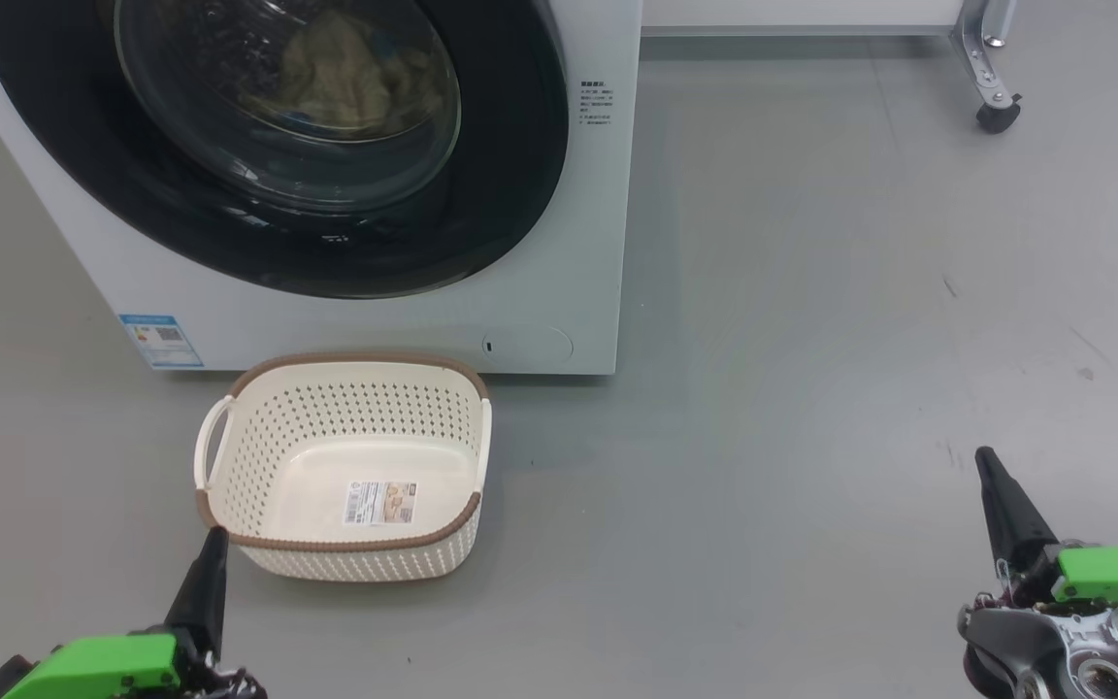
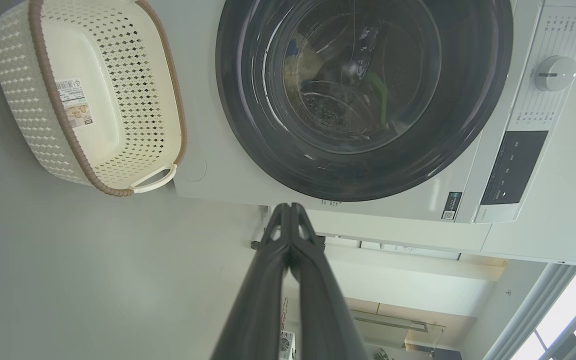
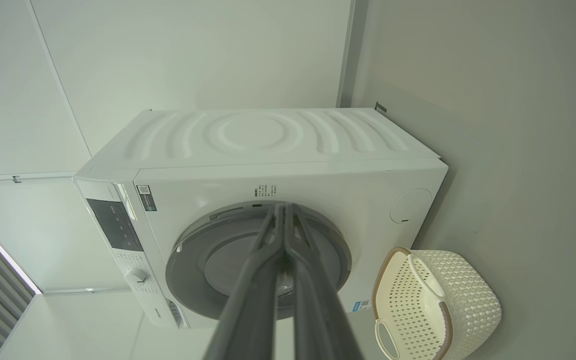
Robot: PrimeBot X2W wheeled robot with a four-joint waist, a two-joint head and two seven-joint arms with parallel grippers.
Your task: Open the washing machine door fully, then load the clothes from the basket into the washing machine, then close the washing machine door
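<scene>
**Findings.** The washing machine door (image 1: 278, 136) stands slightly ajar from the white front of the washing machine (image 1: 598, 243), with a gap visible at the handle-side rim. The clothes (image 1: 345, 73), a pale bundle, lie inside the drum behind the glass, just below the middle of the door. The basket (image 1: 365, 563) stands upright on the floor (image 1: 811, 388) at 6 o'clock of the door, just before the machine, and holds nothing but its bottom label.

**Grippers.** The left gripper (image 1: 214, 539), at 7 o'clock of the basket, has its fingers pressed together on nothing. The right gripper (image 1: 988, 461), well apart at 4 o'clock, is the same.

**Judgement.** Loading looks done, but the door is not yet fully closed. The latch has not yet caught. The next move calls only for a push on the rim to shut the door.
</scene>
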